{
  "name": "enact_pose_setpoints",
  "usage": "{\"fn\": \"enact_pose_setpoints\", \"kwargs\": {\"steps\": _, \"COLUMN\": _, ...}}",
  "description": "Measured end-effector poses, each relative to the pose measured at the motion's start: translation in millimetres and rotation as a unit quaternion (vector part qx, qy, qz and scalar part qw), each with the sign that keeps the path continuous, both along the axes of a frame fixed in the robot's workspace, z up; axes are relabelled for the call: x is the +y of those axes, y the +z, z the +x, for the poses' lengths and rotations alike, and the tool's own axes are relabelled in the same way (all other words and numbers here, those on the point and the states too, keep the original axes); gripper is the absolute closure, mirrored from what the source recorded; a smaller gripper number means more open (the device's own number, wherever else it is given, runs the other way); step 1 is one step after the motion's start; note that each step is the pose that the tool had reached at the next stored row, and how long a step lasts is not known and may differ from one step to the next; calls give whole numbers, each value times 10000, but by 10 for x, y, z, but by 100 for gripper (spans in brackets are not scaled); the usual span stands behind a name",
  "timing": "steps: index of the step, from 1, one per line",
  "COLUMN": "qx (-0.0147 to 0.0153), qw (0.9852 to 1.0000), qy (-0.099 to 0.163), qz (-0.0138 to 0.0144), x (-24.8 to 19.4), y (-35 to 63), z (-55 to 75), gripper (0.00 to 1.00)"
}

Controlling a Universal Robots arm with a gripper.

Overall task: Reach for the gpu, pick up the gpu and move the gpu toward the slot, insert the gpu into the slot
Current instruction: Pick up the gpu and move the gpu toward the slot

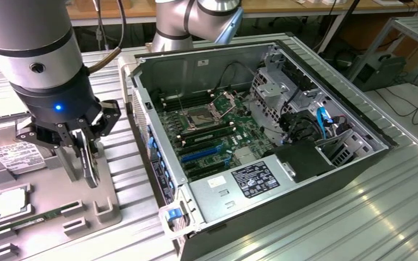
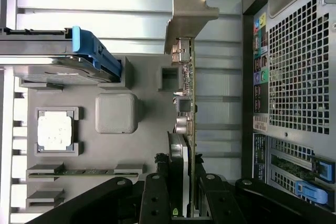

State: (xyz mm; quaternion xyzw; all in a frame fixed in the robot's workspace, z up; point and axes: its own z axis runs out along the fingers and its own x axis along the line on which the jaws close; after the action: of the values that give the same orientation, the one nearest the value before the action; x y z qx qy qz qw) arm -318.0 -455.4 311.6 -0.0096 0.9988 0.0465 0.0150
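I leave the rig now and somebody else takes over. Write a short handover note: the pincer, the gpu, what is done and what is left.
Pincer: shut on the gpu, gripping it on both faces.
Gpu: upright on its edge at the grey fixture tray, beside the open computer case. I cannot tell whether it is lifted clear of the tray.
Slot: the blue slots on the motherboard hold no card.
Done: reach and grasp.
Left: the move to the slot and the insertion.
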Motion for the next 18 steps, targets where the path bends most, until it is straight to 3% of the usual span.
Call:
{"fn": "enact_pose_setpoints", "kwargs": {"steps": 14, "qx": 0, "qw": 9999, "qy": 0, "qz": 101, "x": 0, "y": 74, "z": 0, "gripper": 72}}
{"fn": "enact_pose_setpoints", "kwargs": {"steps": 18, "qx": 0, "qw": 9999, "qy": 0, "qz": 162, "x": 0, "y": 94, "z": 0, "gripper": 72}}
